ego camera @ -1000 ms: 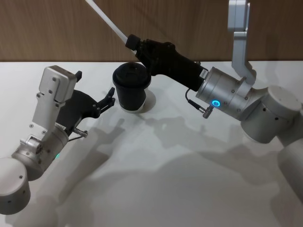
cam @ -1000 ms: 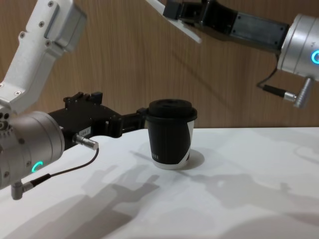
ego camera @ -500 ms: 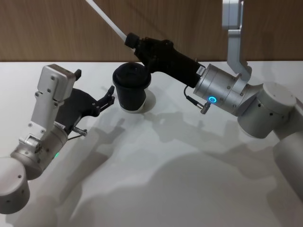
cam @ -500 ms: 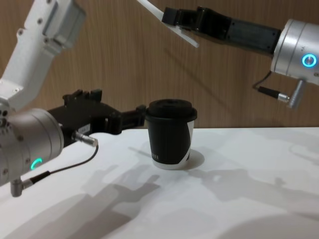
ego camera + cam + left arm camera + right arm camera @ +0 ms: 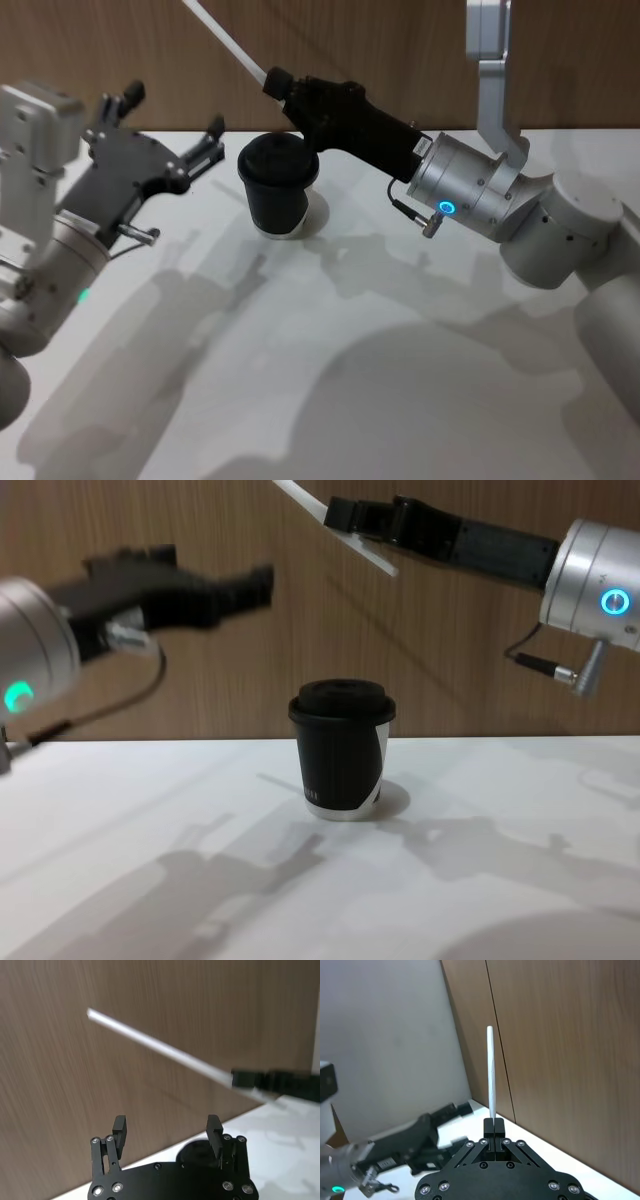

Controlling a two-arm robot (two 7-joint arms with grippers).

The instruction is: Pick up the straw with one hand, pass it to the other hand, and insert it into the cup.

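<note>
Pinching the straw (image 5: 225, 42) near its lower end: right gripper (image 5: 272, 82), fingers pressed together on it, raised above the cup (image 5: 278, 185). Straw slants up and to the left. Left gripper (image 5: 172, 115): fingers spread, empty, in the air left of the cup. Cup: upright on the white table (image 5: 350, 350), lid on.

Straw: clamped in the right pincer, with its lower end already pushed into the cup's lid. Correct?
No. The right pincer does clamp the straw, but its lower end hangs above the cup, not in the lid; the chest view shows the gap.
</note>
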